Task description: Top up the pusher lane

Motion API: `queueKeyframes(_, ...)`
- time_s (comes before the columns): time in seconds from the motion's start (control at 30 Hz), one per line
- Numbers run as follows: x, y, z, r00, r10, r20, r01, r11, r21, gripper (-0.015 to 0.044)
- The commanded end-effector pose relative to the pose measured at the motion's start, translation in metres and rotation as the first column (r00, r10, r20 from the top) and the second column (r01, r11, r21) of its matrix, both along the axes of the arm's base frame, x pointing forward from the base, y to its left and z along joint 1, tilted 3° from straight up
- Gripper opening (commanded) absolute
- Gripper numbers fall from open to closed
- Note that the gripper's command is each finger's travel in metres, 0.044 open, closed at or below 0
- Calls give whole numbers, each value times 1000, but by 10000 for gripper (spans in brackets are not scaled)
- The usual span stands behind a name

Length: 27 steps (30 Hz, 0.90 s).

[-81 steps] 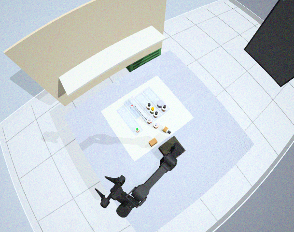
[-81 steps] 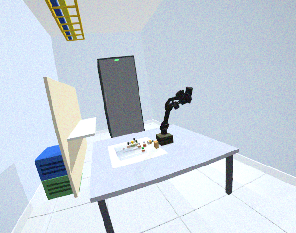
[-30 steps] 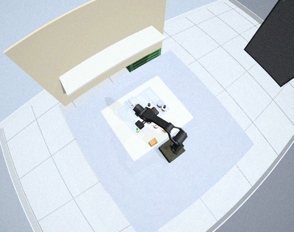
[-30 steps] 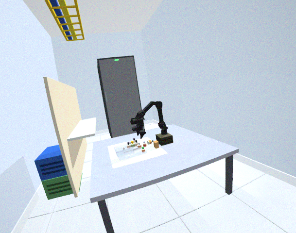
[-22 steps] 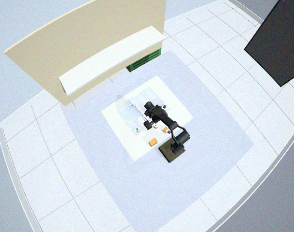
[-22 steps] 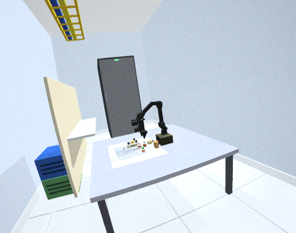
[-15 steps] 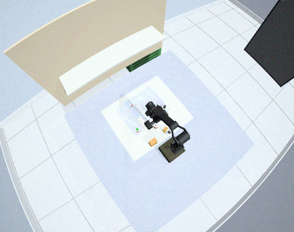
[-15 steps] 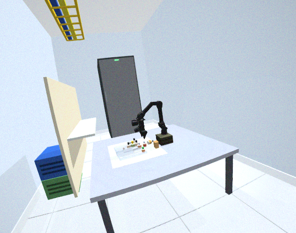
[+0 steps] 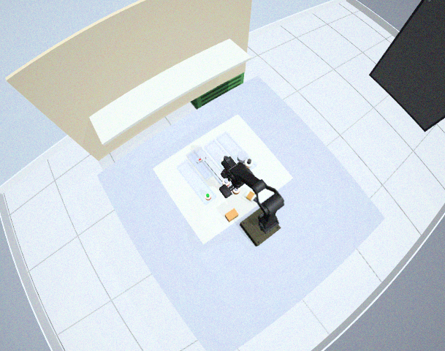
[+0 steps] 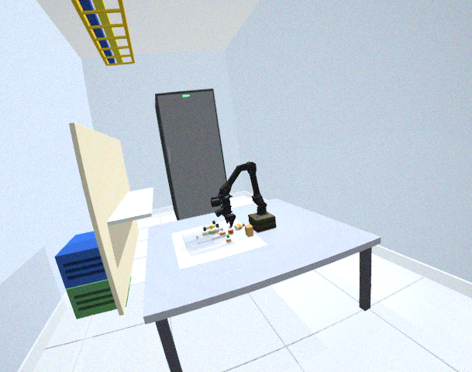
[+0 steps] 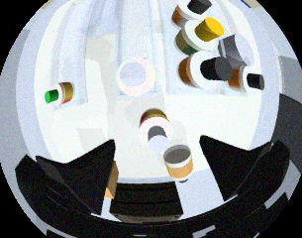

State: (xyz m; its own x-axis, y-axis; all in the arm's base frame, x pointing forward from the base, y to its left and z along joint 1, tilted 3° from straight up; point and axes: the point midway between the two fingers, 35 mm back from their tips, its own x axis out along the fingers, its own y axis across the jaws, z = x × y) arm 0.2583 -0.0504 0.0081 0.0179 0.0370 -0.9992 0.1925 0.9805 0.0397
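While a gap separates the loose jar (image 9: 236,191) (image 10: 230,231) (image 11: 152,120) from the sprung lane (image 9: 212,172) (image 10: 214,239) (image 11: 136,35) — jaws gape empty.

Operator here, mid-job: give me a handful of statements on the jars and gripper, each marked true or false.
1. The gripper is open with nothing between its fingers. True.
2. The green-capped jar is clamped in the gripper. False: it stands apart from it.
3. The yellow-capped jar has black-capped jars near it. True.
4. The orange block lies on the wall shelf. False: it is on the table, near the arm's base.
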Motion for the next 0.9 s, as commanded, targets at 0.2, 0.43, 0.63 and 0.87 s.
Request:
queueKeyframes(0.2,-1,1,-15,1000,3,-7,-3,1000,7,440)
queueKeyframes(0.43,-1,2,-27,1000,3,-7,-3,1000,7,440)
queueKeyframes(0.63,-1,2,-36,1000,3,-8,-3,1000,7,440)
queueKeyframes(0.87,-2,3,-41,1000,3,-8,-3,1000,7,388)
